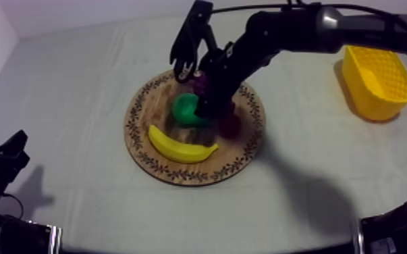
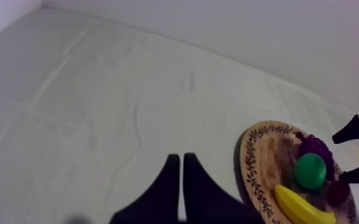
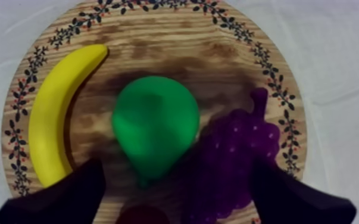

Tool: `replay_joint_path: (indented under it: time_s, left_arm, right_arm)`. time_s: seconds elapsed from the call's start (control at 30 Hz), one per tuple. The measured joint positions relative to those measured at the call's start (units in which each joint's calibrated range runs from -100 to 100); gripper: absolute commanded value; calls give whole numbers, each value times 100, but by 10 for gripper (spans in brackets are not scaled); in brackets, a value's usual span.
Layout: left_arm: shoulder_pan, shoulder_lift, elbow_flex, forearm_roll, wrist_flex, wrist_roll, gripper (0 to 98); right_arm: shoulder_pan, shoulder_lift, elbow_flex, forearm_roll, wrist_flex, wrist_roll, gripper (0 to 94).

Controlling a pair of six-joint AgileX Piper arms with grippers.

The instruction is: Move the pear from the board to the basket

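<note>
In the top view, our right arm reaches in from the upper right, and our right gripper [image 1: 206,111] is low over the round wooden board with the patterned rim [image 1: 142,145], right at the green toy pear [image 1: 184,107]. The pear lies on the board's middle, between the yellow toy banana [image 1: 179,146], the purple bunch of grapes [image 1: 199,82] and the small red fruit [image 1: 231,125]. The yellow plastic basket [image 1: 374,84] stands well apart at the right side of the counter [image 1: 77,81], and our left gripper [image 1: 10,152] sits low at the left, far from the board. We judge the step to be the reach for the pear, with no grasp made yet. In the left wrist view, our left gripper's fingers [image 2: 172,179] lie together as a narrow wedge, closed on nothing, over bare grey-white cloth [image 2: 98,119] with soft creases. A plain pale wall [image 2: 247,30] rises behind the counter. In the right wrist view, the right gripper's black fingers [image 3: 62,196] stand wide apart and empty, with the pear's narrow end between them. The grapes touch the pear on one side and the banana lies just beside it on the other. The next move, we think, calls for a short descent and a close across the pear's body without catching the grapes, then a lift and a carry over to the basket.
</note>
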Motion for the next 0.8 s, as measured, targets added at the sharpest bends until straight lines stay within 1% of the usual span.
replay_joint_path:
  time_s: [0.2,0.47,0.67,0.8]
  left_arm:
    - [0,0,0,0,0,0,1]
    - [0,0,0,0,0,0,1]
    - [0,0,0,0,0,0,1]
    - [0,0,0,0,0,0,1]
  right_arm:
    - [-31,195,-124,-62,-1,104,696]
    - [-131,493,-343,-110,-9,143,690]
    - [-225,763,-554,-95,-9,88,693]
    - [-247,955,-700,-12,-24,17,694]
